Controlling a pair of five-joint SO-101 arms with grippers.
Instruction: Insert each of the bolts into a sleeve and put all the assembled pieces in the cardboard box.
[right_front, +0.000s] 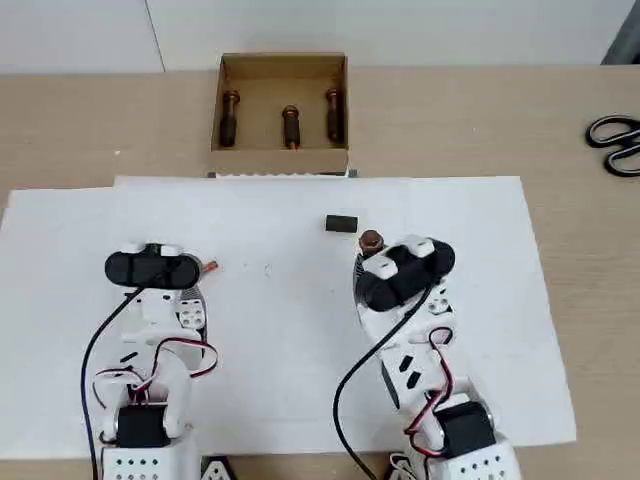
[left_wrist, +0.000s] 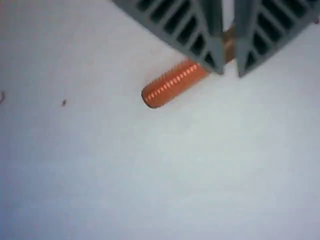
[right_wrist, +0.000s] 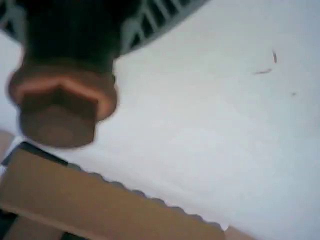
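Observation:
A copper bolt (left_wrist: 172, 85) lies on the white paper, its threaded end sticking out from under my left gripper (left_wrist: 229, 66), which is nearly shut above its shank. From above, the bolt's tip (right_front: 210, 266) pokes out to the right of the left arm. My right gripper (right_front: 378, 252) is shut on a black sleeve (right_wrist: 70, 35) with a bolt in it. The bolt's hex head (right_wrist: 62, 107) points towards the cardboard box (right_wrist: 75, 200). A loose black sleeve (right_front: 341, 223) lies on the paper just beyond that head (right_front: 371, 240). The cardboard box (right_front: 283, 158) holds three assembled pieces.
White paper (right_front: 280, 330) covers the table's near half, and both arms stand on it. Scissors (right_front: 615, 145) lie at the far right edge. The box sits just past the paper's far edge, centred between the arms.

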